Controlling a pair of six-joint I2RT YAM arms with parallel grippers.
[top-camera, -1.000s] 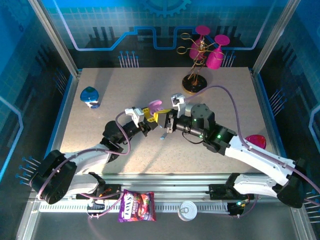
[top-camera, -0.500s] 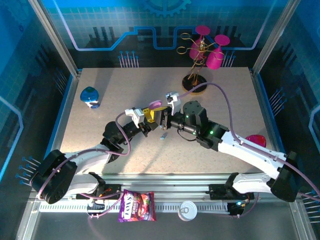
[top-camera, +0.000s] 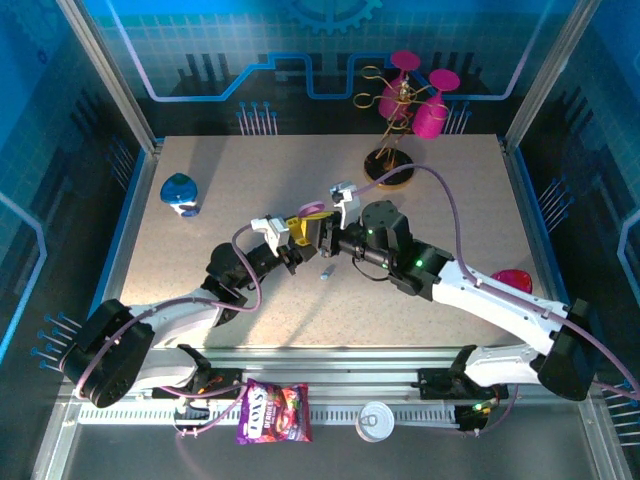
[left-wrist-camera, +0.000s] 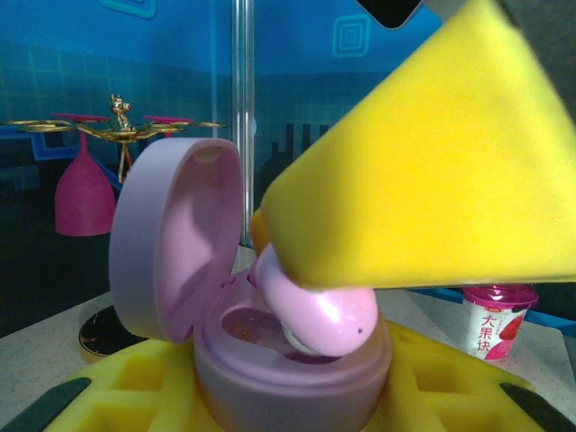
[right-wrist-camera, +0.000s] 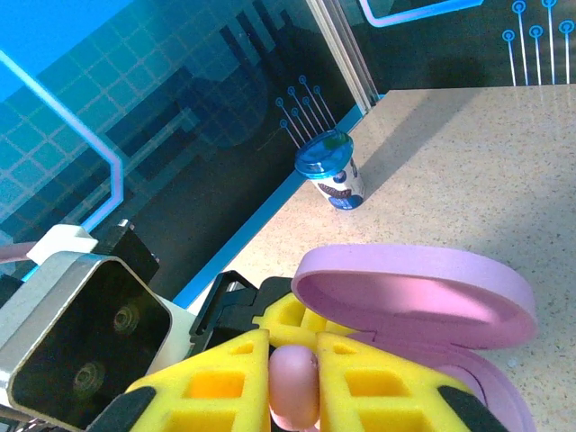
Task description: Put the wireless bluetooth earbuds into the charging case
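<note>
Item 1. Charging case (left-wrist-camera: 270, 360), pastel pink-purple, round.
- The lid (left-wrist-camera: 175, 238) is hinged open and stands upright.
- In the top view the case (top-camera: 309, 209) is near the middle of the table (top-camera: 200, 270).
- It is held off the surface by the left gripper (top-camera: 298, 230), with yellow waffle pads (left-wrist-camera: 117, 396) pressed to both sides of the base.

Item 2. Pink-purple earbud (left-wrist-camera: 315, 310).
- It is pinched between the yellow fingers (right-wrist-camera: 216, 378) of the right gripper (top-camera: 322, 238), which are closed tight on it.
- It sits at the mouth of the case base, touching the rim, and bulges above the rim rather than lying sunk in a well.
- From the right wrist, the earbud (right-wrist-camera: 292, 385) lies just under the open lid (right-wrist-camera: 414, 292).

Item 3. Light-blue earbud (top-camera: 327, 271). It lies loose on the table, just near of the two grippers.

Item 4. Blue cup (top-camera: 180, 194). It stands upright at the left of the table, well apart from the case.

Item 5. Gold glass rack (top-camera: 390, 170). It stands at the far edge and carries pink wine glasses (top-camera: 428, 115).

Item 6. Pink cup (top-camera: 512, 281). It is at the right edge, beside the right arm.

Item 7. Snack bag (top-camera: 273, 411) and tin can (top-camera: 378, 420). Both are on the near rail, between the arm bases.
</note>
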